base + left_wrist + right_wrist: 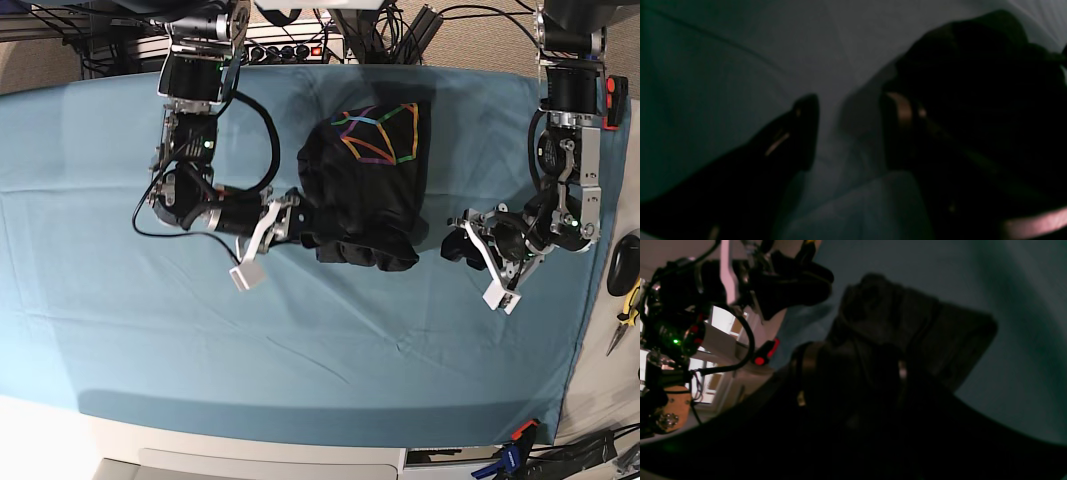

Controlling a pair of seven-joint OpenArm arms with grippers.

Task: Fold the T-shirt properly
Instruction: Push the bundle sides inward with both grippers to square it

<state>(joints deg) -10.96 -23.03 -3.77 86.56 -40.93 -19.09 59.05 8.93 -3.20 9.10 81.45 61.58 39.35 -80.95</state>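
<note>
Black T-shirt (365, 185) lies bunched mid-cloth, long axis running toward me; my right gripper (296, 222) is part open at its near-left edge, while my left gripper (458, 240) hangs released just off its other side.

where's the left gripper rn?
In the base view the left gripper sits on that view's right, over the teal cloth, just beside the T-shirt and apart from it.
</note>
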